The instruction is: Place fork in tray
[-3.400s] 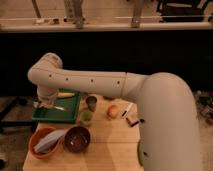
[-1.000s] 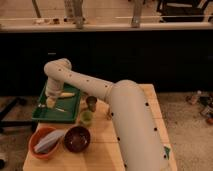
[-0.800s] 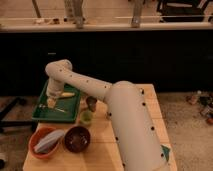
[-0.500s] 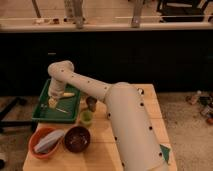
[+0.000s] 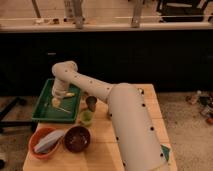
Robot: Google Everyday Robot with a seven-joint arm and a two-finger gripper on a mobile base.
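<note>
Your end effector point(image 5: 56, 101) is hanging inside the green tray point(image 5: 44, 96).

You are reaching it down over the tray's middle; whether it is spread or pressed together cannot be told. The fork point(image 5: 63, 109) is held in it just over the tray floor. A yellowish item point(image 5: 68, 94) is sitting beside it. On the table point(image 5: 152, 107), an orange bowl point(image 5: 36, 143), a dark bowl point(image 5: 77, 139) and two cups point(image 5: 91, 103) are standing near the tray.
</note>
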